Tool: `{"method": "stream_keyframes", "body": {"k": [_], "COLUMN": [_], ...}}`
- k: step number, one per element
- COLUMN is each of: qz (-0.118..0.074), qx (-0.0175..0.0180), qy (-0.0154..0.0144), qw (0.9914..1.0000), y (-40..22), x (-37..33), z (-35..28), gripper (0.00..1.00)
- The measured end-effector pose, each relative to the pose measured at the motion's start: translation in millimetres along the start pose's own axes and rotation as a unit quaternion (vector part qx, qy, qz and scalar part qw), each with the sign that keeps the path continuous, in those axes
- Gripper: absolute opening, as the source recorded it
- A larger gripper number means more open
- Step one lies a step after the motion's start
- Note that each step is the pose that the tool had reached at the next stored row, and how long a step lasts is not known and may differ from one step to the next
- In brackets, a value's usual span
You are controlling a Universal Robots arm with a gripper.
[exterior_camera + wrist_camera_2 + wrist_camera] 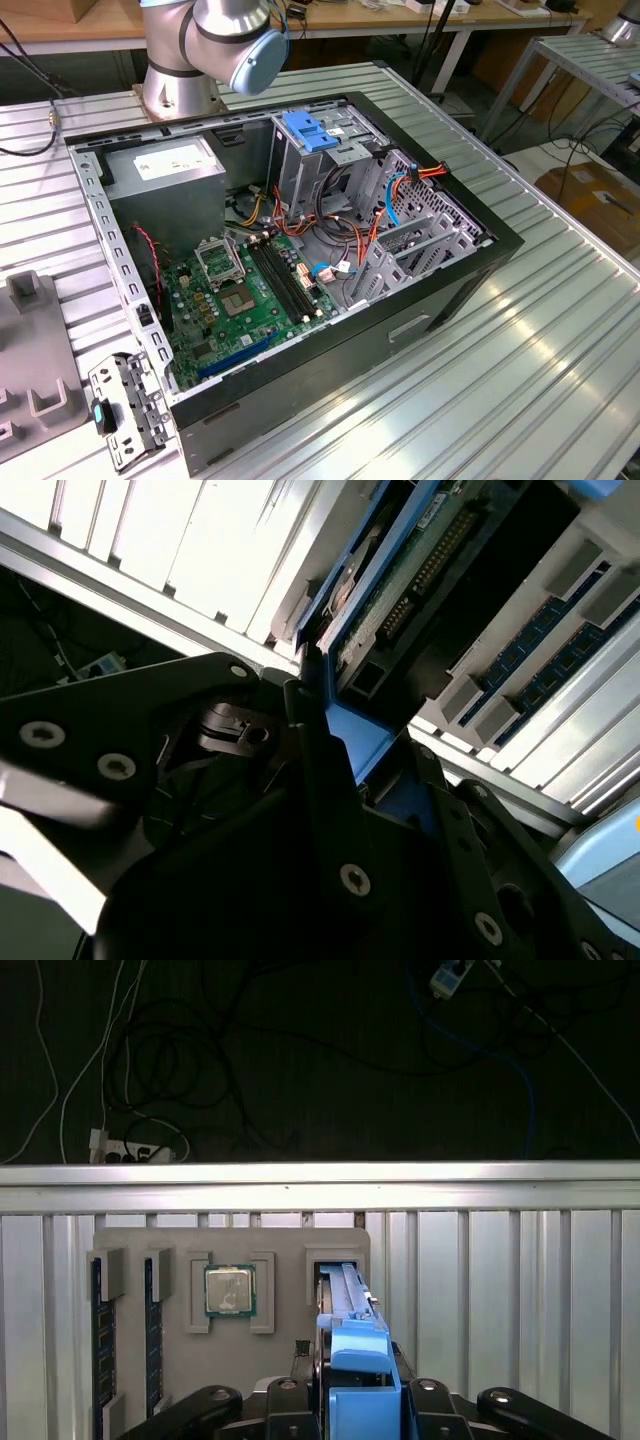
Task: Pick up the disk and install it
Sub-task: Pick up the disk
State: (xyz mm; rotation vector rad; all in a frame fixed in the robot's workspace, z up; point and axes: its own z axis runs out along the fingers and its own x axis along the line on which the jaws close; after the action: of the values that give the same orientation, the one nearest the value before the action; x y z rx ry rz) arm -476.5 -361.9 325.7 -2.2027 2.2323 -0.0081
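**Gripper opening around the disk at the parts tray**

In the first wrist view the gripper (pixel 358 1402) has its fingers opening on both sides of the disk (pixel 345 1295). They are at the blue rail at its near end. The disk stands on edge at the end pocket of the grey tray (pixel 285 1345); whether it has left the pocket I cannot tell. The tray lies on the ribbed metal table (pixel 500 1290). It also holds a processor chip (pixel 229 1290) in a square pocket and two memory sticks (pixel 97 1330) in side slots.

In the exterior view, the open computer case (pixel 440 295) holds a green motherboard (pixel 240 300), a grey power supply (pixel 165 165), a metal drive cage (pixel 330 165) with a blue latch (pixel 310 130), and loose cables (pixel 330 225).
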Motion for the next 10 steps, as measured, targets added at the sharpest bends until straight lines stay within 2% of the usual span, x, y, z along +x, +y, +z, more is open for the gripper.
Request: {"method": "stream_keyframes", "body": {"k": [6,10], "qz": [0.000,0.000], "qx": [0.0002,0.0005], "qy": [0.0025,0.0025], "qw": [1.00000,1.00000], "y": [-0.1,-0.1], "x": [0.0,0.0], "z": [-9.0,-9.4], "gripper": [0.37,0.37]}}
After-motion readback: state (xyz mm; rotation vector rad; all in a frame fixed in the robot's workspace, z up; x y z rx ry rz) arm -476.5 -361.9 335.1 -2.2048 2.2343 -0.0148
